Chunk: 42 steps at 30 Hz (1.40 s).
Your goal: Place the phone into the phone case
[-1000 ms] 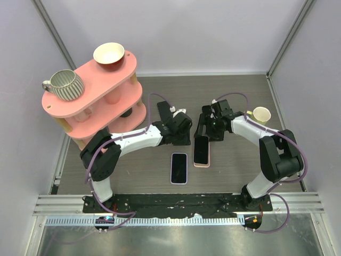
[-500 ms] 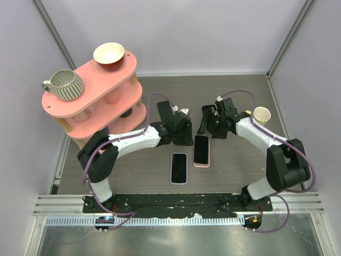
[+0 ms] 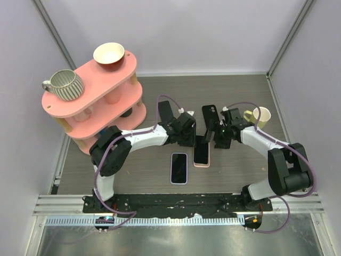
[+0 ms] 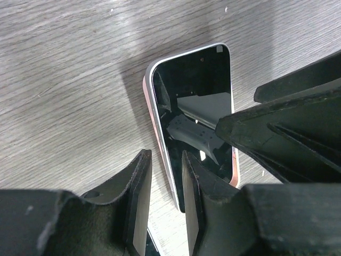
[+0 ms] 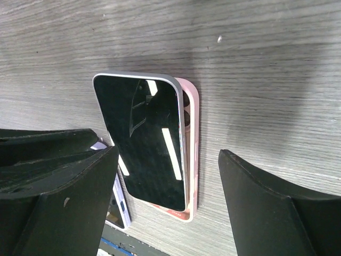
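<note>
Nearest the arm bases, short of both pincers, a second phone (image 3: 179,168) in a pale purple rim lies flat and screen up on the wooden table (image 3: 240,165). Just beyond it lies the phone (image 5: 144,138), also screen up, on top of the pink phone case (image 5: 193,133). It sits askew, so the pink rim shows along one long side and at one end. Whether it is pressed home cannot be told. Its far end lies between the two pincers.

The left pincer (image 4: 166,156) stands at the phone's left. Its fingers (image 4: 139,197) are a narrow slot apart with part of the phone showing between them, and the finger nearer the phone overlaps the phone's long edge in the wrist view. Contact cannot be judged. The right pincer (image 5: 168,154) stands wide apart, with phone and case lying in the gap below it and neither finger on them.

Right of the right pincer and a little beyond stands a pale yellow cup (image 3: 261,114), upright. Left of the left pincer and farther back rises a pink shelf (image 3: 101,80) — on its top tier sit a striped mug (image 3: 64,85) and, farthest, a bowl (image 3: 109,53).
</note>
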Tool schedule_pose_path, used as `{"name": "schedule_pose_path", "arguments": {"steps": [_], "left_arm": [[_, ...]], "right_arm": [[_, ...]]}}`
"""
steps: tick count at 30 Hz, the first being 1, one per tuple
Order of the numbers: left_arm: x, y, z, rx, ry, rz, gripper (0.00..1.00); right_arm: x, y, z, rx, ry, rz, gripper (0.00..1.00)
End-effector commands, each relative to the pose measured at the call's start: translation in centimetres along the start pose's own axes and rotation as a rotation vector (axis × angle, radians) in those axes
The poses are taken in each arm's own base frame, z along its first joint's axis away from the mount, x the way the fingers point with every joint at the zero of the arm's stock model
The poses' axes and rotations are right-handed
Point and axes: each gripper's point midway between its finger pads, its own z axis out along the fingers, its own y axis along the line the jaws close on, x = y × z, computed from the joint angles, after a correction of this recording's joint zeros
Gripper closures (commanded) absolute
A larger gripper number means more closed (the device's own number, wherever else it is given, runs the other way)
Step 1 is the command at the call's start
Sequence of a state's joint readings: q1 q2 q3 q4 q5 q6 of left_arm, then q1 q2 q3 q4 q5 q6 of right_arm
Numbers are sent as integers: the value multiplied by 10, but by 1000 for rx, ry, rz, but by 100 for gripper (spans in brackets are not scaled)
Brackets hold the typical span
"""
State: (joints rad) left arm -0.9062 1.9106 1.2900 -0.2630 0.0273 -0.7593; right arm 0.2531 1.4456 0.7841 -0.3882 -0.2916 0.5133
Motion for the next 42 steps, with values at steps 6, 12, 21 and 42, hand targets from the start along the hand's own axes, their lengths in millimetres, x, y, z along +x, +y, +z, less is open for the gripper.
{"name": "schedule_pose_path", "arguments": {"steps": [6, 12, 21, 42], "left_arm": [[-9, -16, 8, 77, -19, -18, 71], [9, -14, 9, 75, 33, -84, 74], [0, -31, -4, 151, 19, -113, 75], [-14, -8, 4, -9, -4, -26, 71]], "right_arm": [[1, 13, -1, -113, -46, -17, 22], [11, 2, 7, -117, -46, 11, 29], [14, -2, 5, -119, -69, 20, 57], [16, -7, -6, -126, -114, 42, 47]]}}
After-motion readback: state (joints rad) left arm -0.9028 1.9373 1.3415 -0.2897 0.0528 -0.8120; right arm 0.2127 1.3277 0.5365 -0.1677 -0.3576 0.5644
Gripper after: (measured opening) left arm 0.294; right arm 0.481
